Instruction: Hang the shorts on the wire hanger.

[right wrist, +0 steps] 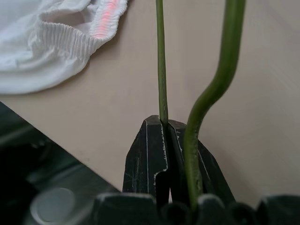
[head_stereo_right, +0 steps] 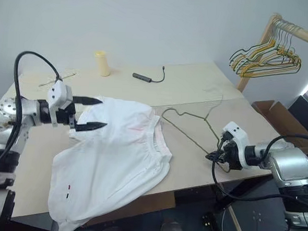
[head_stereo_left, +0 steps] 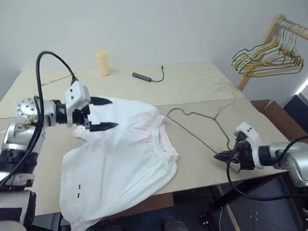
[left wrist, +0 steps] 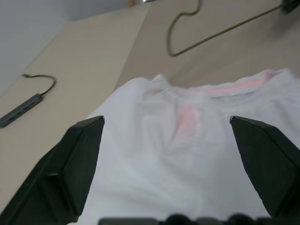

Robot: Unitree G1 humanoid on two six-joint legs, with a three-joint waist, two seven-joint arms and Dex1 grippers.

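The white shorts (head_stereo_left: 125, 155) lie spread on the table, their gathered waistband (head_stereo_left: 163, 139) with pink trim facing right and one leg hanging over the front edge. My left gripper (head_stereo_left: 106, 113) hovers open over their upper left corner, with cloth showing between its wide-apart fingers (left wrist: 79, 159) but nothing gripped. To the right of the waistband, the thin grey-olive wire hanger (head_stereo_left: 201, 116) lies flat. My right gripper (head_stereo_left: 220, 157) is shut on the hanger's wire (right wrist: 161, 56) at its near corner by the table's front right edge.
A yellow cylinder (head_stereo_left: 102, 62) and a dark USB hub (head_stereo_left: 143, 76) with its cable sit at the back of the table. A wooden rack with a bunch of coloured hangers (head_stereo_left: 267, 55) stands at the far right. The table's front edge (head_stereo_left: 202, 187) is close below my right gripper.
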